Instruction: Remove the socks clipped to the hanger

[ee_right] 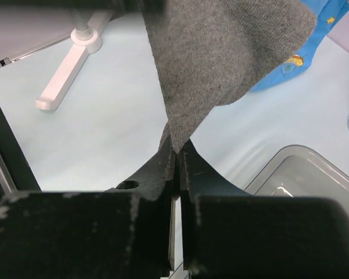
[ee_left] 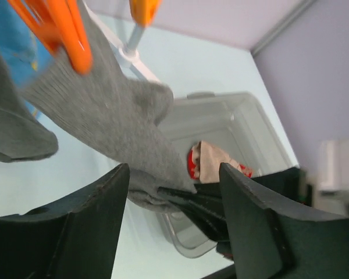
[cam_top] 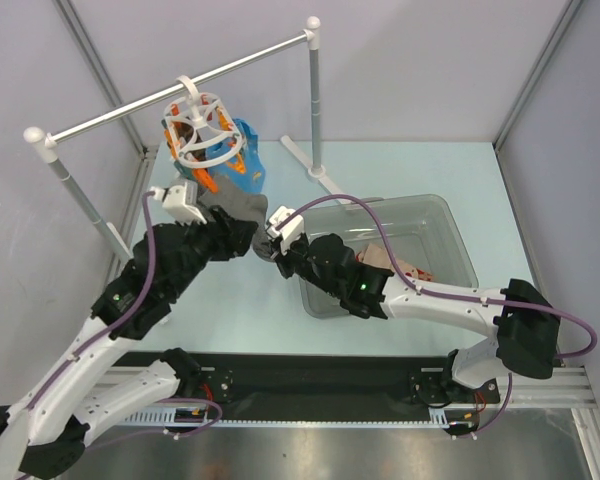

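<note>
Below the hanger [cam_top: 202,125], 1 grey sock [ee_right: 221,58], not yet unclipped, is pinched by the right gripper [ee_right: 177,156]; the left gripper [ee_left: 173,186] is spread wide. 1 beige sock [ee_left: 212,163] already lies in the bin [cam_top: 458,245].

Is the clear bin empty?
No, a beige sock lies inside the bin, next to something red.

The top view looks down from above and behind both arm bases over the whole tabletop [cam_top: 250,300] to the rail [cam_top: 180,90]. The left wrist view peers close past the left claw [ee_left: 173,174], up at the grey sock [ee_left: 104,110] and across to the bin [ee_left: 250,116]; the right wrist view, tight behind the right claw [ee_right: 175,152], faces that same sock.
</note>
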`<state>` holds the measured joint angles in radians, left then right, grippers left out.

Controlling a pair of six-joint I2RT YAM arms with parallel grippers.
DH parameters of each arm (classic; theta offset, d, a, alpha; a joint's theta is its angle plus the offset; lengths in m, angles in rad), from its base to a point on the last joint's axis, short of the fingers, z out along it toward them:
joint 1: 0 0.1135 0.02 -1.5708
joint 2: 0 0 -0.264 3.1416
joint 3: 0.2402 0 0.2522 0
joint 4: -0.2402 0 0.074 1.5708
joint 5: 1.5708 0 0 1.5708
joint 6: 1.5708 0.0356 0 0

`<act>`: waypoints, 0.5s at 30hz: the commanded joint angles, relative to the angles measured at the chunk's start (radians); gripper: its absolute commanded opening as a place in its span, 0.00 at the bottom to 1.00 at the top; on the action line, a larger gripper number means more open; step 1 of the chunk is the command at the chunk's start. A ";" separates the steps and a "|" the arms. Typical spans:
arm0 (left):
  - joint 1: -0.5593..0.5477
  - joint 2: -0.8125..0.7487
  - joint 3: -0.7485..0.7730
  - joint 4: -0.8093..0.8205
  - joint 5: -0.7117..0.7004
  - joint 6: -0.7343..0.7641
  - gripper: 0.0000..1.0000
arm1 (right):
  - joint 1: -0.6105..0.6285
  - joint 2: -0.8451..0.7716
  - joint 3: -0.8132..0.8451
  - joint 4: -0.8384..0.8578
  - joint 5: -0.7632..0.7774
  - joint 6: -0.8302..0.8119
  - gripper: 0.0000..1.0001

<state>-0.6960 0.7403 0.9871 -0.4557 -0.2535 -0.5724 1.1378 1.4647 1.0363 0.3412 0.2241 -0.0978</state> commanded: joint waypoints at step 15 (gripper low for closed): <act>0.004 0.159 0.515 -0.407 -0.319 0.026 0.75 | 0.025 -0.070 0.034 0.019 -0.015 0.004 0.00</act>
<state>-0.6960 0.9024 1.5162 -0.8341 -0.5426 -0.5678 1.1568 1.4418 1.0363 0.3405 0.2138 -0.0978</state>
